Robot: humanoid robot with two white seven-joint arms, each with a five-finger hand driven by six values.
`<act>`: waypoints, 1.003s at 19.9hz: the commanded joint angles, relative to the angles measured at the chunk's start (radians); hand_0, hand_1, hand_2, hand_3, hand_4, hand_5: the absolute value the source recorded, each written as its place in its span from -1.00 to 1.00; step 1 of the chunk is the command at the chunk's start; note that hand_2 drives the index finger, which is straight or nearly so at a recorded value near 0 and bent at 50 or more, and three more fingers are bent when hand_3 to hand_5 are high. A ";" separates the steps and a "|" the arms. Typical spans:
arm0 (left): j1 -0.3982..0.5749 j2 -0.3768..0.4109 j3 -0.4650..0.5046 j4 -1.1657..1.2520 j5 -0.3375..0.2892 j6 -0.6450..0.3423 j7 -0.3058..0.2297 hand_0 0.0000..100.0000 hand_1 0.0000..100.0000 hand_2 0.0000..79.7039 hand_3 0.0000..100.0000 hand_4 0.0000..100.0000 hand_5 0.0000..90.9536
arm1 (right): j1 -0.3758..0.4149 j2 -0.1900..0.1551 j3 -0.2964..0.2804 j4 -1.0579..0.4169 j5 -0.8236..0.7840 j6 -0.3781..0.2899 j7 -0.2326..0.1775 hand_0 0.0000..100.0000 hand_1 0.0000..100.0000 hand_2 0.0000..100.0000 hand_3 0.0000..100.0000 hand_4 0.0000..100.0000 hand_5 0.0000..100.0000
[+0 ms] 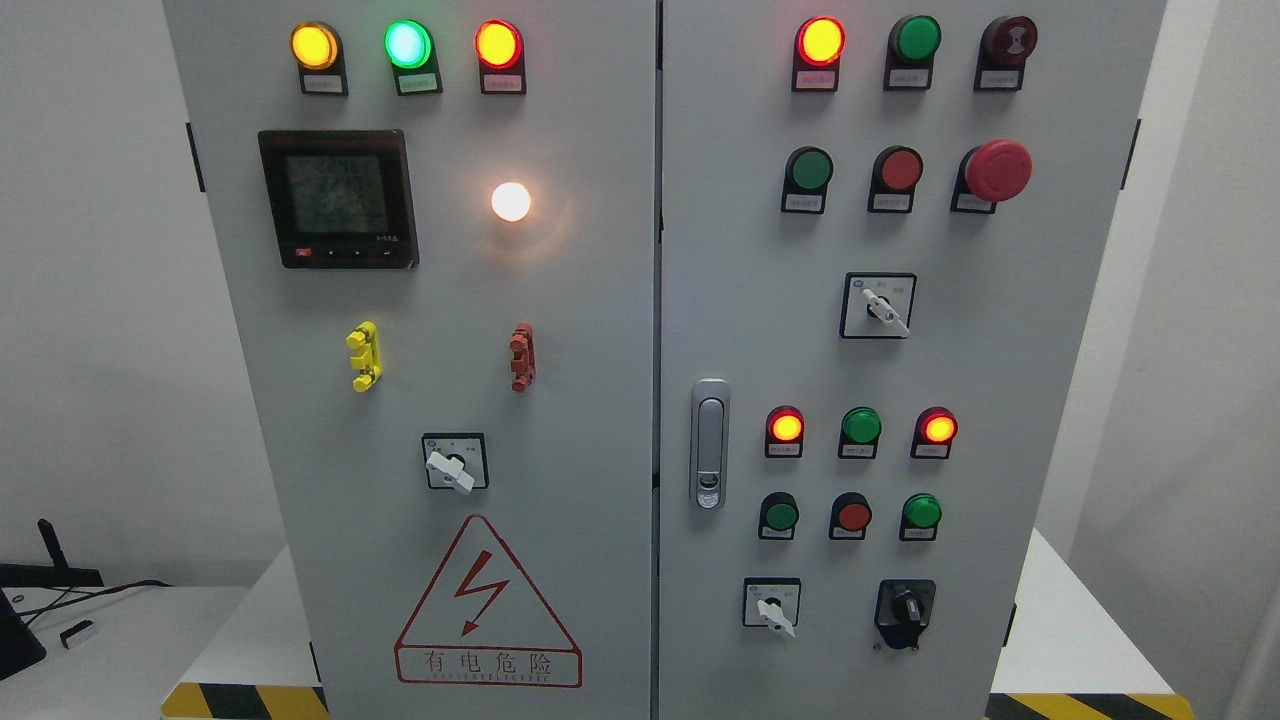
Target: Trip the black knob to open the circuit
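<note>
While no robot hand or arm shows anywhere in the view, so that I cannot tell whether the fingers are apart or together, the grey electrical cabinet (620, 300) stands in front with its two doors closed. The black knob (905, 610) sits at the lower right of the right door, in the bottom row, and nothing touches it. Just to its left in the same row is a white selector switch (772, 606) with its pointer turned down to the right.

Above this row are three small buttons, green, red and green, and above them three lamps, where the two red lamps glow and the green one between them is dark. Higher on the right door are another white selector, then a red mushroom button (997, 170) at the right end of its row, and the top row with one red lamp lit.

A silver door handle (709, 443) is at the left edge of the right door, near the seam.

On the left door, the top row has a yellow, a green and a red lamp, all lit. Below are a dark digital meter (337, 198) and a bright white lamp (511, 201). Lower down I see a yellow clip, a red clip, a white selector, and a red triangle warning sign (487, 605) with a lightning mark.
</note>
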 commanded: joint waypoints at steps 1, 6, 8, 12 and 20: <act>0.000 0.001 0.000 0.001 -0.031 -0.001 -0.001 -0.76 -0.22 -1.00 -1.00 -1.00 -1.00 | 0.054 0.024 -0.017 -0.309 -0.028 -0.119 -0.001 -0.63 -0.40 -0.79 -0.09 -0.11 0.02; 0.000 0.001 0.000 -0.001 -0.031 -0.001 -0.001 -0.76 -0.22 -1.00 -1.00 -1.00 -1.00 | 0.086 0.017 -0.068 -0.517 -0.032 -0.184 -0.021 -0.59 -0.35 -0.64 0.10 0.14 0.36; 0.000 0.001 0.000 0.001 -0.031 -0.001 -0.001 -0.76 -0.22 -1.00 -1.00 -1.00 -1.00 | 0.089 0.018 -0.100 -0.583 -0.032 -0.184 -0.021 -0.60 -0.34 -0.62 0.14 0.18 0.41; 0.000 0.001 0.000 0.001 -0.031 -0.001 -0.001 -0.76 -0.22 -1.00 -1.00 -1.00 -1.00 | 0.125 0.017 -0.140 -0.730 -0.034 -0.184 -0.021 -0.61 -0.34 -0.59 0.18 0.22 0.44; 0.000 0.001 0.000 -0.001 -0.031 -0.001 -0.001 -0.76 -0.22 -1.00 -1.00 -1.00 -1.00 | 0.115 0.023 -0.172 -0.921 -0.077 -0.181 -0.019 -0.58 -0.32 -0.45 0.28 0.31 0.52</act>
